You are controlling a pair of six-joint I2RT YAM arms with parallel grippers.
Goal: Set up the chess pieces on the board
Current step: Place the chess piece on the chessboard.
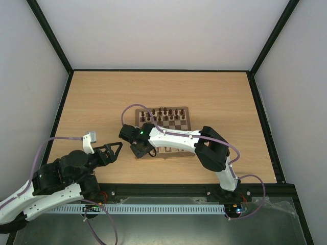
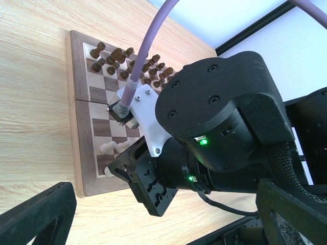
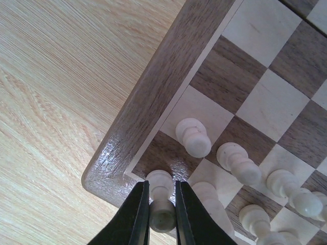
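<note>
Top view: the board is lying mid-table on the light-wood tabletop, a flat square of dark-brown and cream checks in a mid-brown frame. Dark chess pieces are standing in rows along its far edge. My right gripper is reaching over the near-left corner. My left gripper is hanging off to the left, apart from the board, jaws spread wide. Left wrist view: my right arm, white shell and matte black housing, is filling the frame, with small cream pieces showing beside it near the board's edge. Right wrist view: my black right fingers are clenching a pale cream piece, turned and smooth, at the dark corner square beside the glossy rounded frame corner. I cannot tell whether its base is touching. More knob-headed cream figures are standing just beside it.
</note>
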